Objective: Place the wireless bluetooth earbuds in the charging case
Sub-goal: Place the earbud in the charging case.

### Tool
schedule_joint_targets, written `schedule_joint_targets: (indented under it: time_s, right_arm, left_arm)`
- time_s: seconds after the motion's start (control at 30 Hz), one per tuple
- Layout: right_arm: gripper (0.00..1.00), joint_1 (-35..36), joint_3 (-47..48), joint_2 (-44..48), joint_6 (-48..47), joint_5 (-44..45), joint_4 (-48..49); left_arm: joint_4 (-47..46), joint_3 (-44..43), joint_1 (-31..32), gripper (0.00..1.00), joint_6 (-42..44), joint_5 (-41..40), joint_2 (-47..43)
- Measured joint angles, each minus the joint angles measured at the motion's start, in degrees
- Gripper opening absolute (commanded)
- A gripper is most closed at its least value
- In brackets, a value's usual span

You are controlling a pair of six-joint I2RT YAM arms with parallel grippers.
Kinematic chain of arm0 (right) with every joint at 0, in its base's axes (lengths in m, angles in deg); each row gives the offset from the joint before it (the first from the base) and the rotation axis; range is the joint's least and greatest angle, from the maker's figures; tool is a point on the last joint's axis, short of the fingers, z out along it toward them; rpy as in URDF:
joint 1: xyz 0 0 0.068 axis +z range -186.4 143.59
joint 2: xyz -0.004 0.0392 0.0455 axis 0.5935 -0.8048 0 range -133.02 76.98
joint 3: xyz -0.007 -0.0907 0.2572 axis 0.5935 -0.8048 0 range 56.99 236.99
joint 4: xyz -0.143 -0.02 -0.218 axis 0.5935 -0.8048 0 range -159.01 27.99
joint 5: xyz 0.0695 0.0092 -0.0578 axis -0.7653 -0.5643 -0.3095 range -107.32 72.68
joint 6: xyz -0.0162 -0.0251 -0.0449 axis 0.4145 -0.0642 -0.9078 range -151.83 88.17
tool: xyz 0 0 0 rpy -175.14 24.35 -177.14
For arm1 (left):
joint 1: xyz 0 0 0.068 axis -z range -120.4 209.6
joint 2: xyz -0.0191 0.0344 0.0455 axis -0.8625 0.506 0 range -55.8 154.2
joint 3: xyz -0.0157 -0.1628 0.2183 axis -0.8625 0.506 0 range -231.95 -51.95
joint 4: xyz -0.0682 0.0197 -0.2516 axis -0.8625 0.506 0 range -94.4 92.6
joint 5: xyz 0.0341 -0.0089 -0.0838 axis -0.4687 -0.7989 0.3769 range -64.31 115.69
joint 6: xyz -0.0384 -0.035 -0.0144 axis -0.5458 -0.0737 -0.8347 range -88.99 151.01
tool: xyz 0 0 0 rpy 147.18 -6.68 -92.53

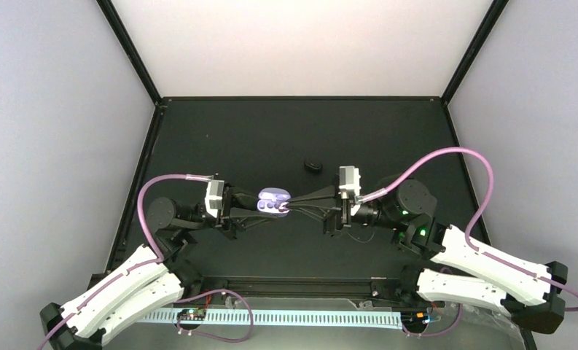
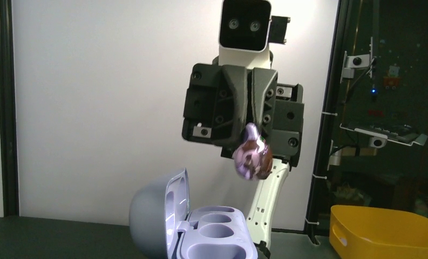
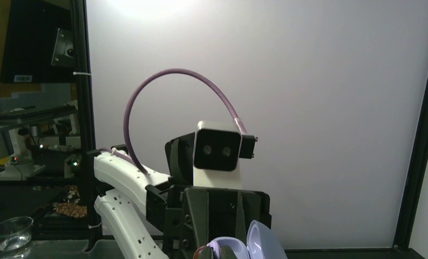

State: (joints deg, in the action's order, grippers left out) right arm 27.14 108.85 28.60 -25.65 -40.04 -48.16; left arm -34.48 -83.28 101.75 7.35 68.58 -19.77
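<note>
The lavender charging case [image 1: 272, 200] hangs open above the mat, between the fingers of my left gripper [image 1: 265, 205]. In the left wrist view its base [image 2: 218, 237] shows empty sockets and the lid [image 2: 156, 213] stands up at the left. My right gripper [image 1: 291, 207] is shut on one lilac earbud [image 2: 252, 156] and holds it just above the case's right side. In the right wrist view the case [image 3: 228, 242] and its lid [image 3: 263, 245] sit at the bottom edge. The second earbud is not in view.
A small black oval object [image 1: 313, 165] lies on the black mat behind the grippers. A yellow bin [image 2: 384, 232] stands off the table to the right. A glass bowl [image 3: 9, 233] sits beyond the left side. Black frame posts edge the table.
</note>
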Motion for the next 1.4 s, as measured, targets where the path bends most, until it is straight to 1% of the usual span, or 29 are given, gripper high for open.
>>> schedule_joint_targets:
  time_s: [0.37,0.67,1.4]
  right_arm:
    - [0.01,4.2,1.9,-5.3,-2.5,3.4,0.9]
    - [0.01,4.9,3.1,-7.5,-3.5,6.1,1.1]
    - [0.01,5.4,3.7,-9.0,-6.0,7.4,-2.5]
  left_arm:
    - [0.4,1.0,0.2,0.02,0.6,0.0,-1.6]
    - [1.3,1.4,0.3,0.02,1.0,0.0,-2.4]
    - [1.8,1.4,0.3,0.02,1.1,-0.1,-2.3]
